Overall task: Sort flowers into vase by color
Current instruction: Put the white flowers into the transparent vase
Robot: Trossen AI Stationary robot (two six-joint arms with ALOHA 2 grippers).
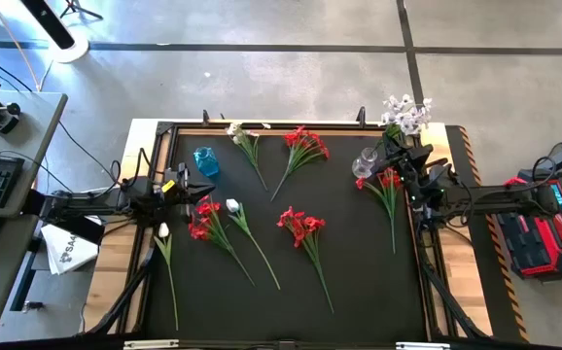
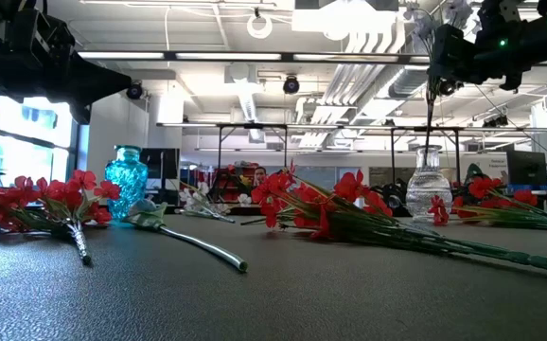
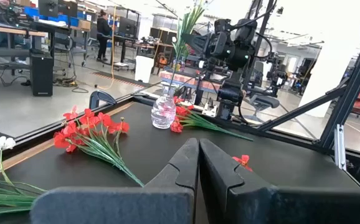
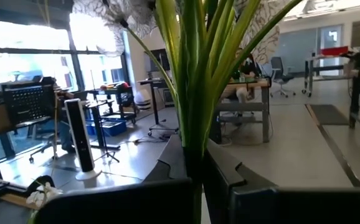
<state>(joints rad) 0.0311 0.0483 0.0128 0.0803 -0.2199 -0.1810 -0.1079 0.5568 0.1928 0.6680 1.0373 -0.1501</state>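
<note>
Matt black mat; glossy clear glass vase.

The table has a black top carrying red flowers and white flowers lying flat with stems spread, a blue vase and a clear vase

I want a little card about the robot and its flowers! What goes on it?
Right gripper: shut on white flower sprig, held above the clear glass vase
Left gripper: shut, empty, waiting by the table's left edge
Blue glass vase: empty
Black table mat: red and white sprigs lying loose
</note>
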